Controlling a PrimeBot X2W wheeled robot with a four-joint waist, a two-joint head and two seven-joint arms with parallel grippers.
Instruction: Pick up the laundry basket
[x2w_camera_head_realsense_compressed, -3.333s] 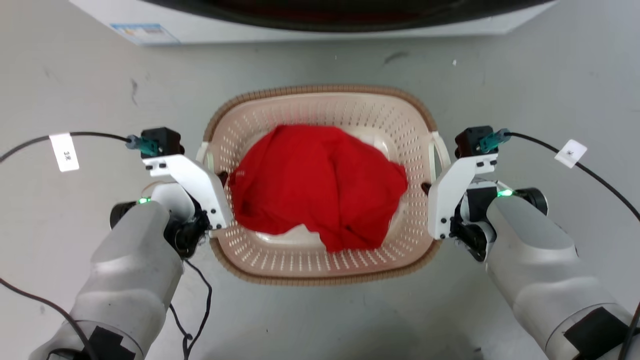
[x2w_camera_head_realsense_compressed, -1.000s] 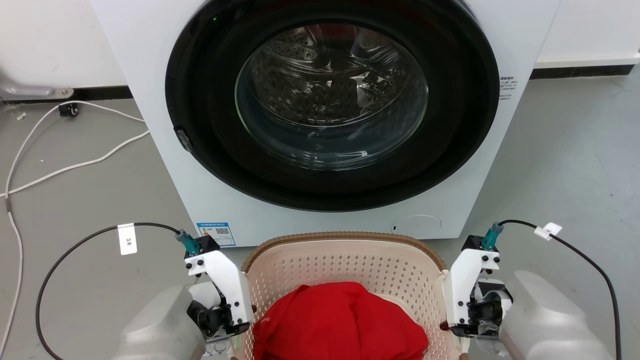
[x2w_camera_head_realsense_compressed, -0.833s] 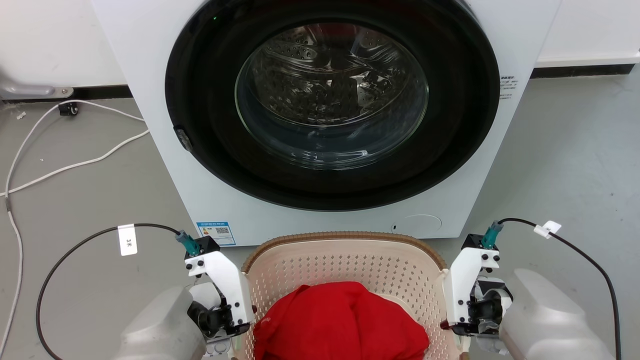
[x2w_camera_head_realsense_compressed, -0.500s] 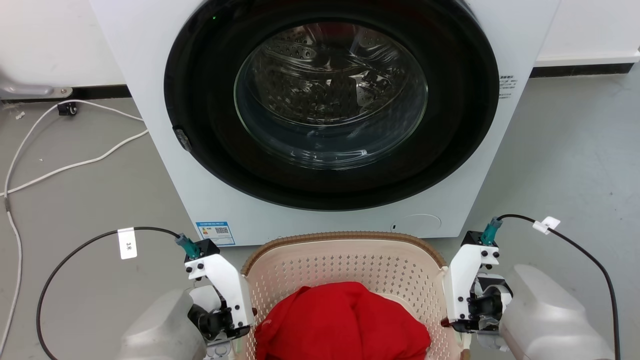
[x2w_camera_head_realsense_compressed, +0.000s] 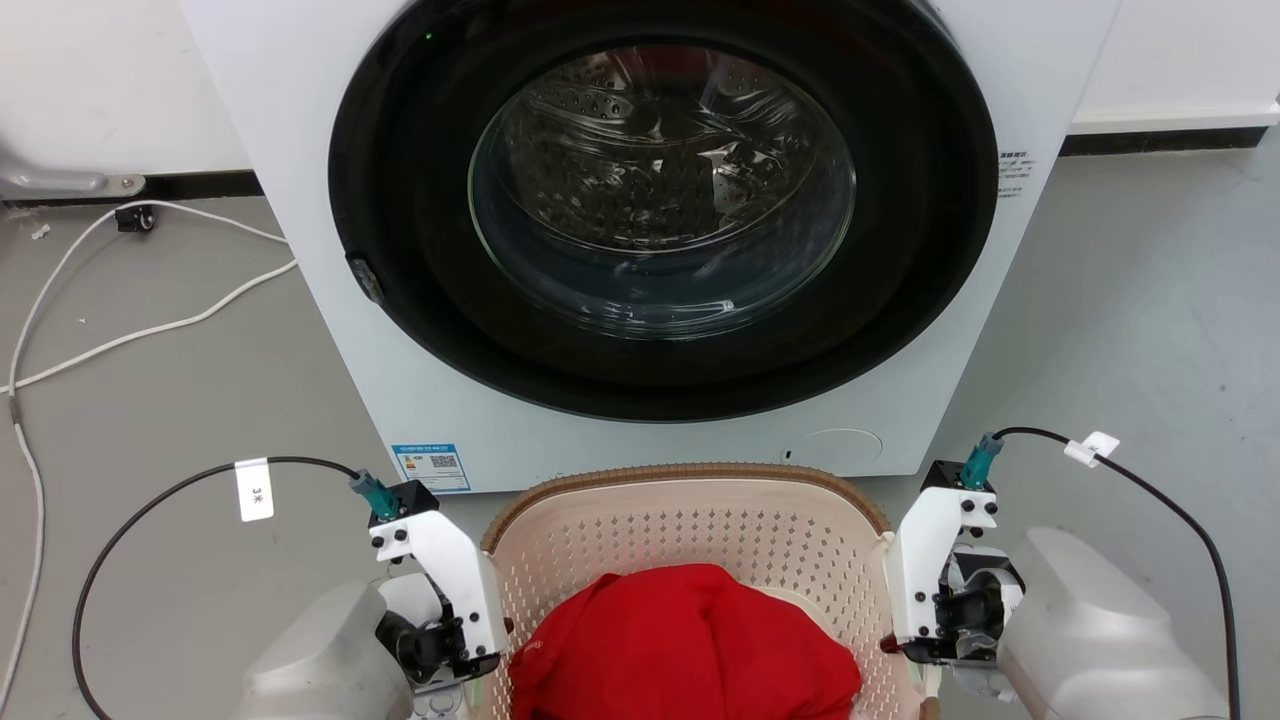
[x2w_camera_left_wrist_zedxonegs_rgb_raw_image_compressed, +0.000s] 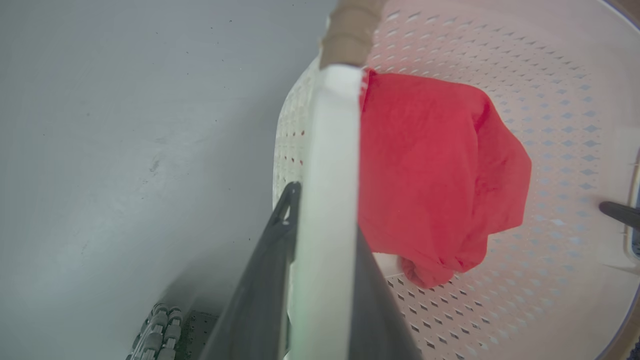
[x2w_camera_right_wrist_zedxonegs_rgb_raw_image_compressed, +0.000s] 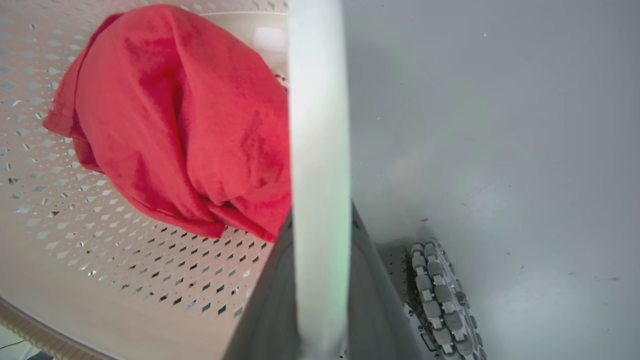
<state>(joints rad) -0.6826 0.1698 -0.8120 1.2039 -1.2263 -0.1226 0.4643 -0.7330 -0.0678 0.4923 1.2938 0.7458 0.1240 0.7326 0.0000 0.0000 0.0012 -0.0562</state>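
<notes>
Since both of its sides look clamped, I'd call this one mostly done. The laundry basket (x2w_camera_head_realsense_compressed: 690, 520) sits at 6 o'clock in the head view, right in front of the washing machine (x2w_camera_head_realsense_compressed: 660, 200) up at 12, with a red cloth (x2w_camera_head_realsense_compressed: 690, 640) heaped inside.

At the basket's 9 o'clock, the left gripper (x2w_camera_left_wrist_zedxonegs_rgb_raw_image_compressed: 325, 215) has its dark fingers pinching the left handle (x2w_camera_left_wrist_zedxonegs_rgb_raw_image_compressed: 332, 140) from both sides. The right gripper (x2w_camera_right_wrist_zedxonegs_rgb_raw_image_compressed: 320, 220) does the same to the right handle (x2w_camera_right_wrist_zedxonegs_rgb_raw_image_compressed: 317, 100) at 3 o'clock.

In the wrist views the floor (x2w_camera_right_wrist_zedxonegs_rgb_raw_image_compressed: 475, 125) looks well below the basket wall, so my guess is it's off the ground. What's left, I reckon, is just carrying it level so the cloth doesn't slide out.
</notes>
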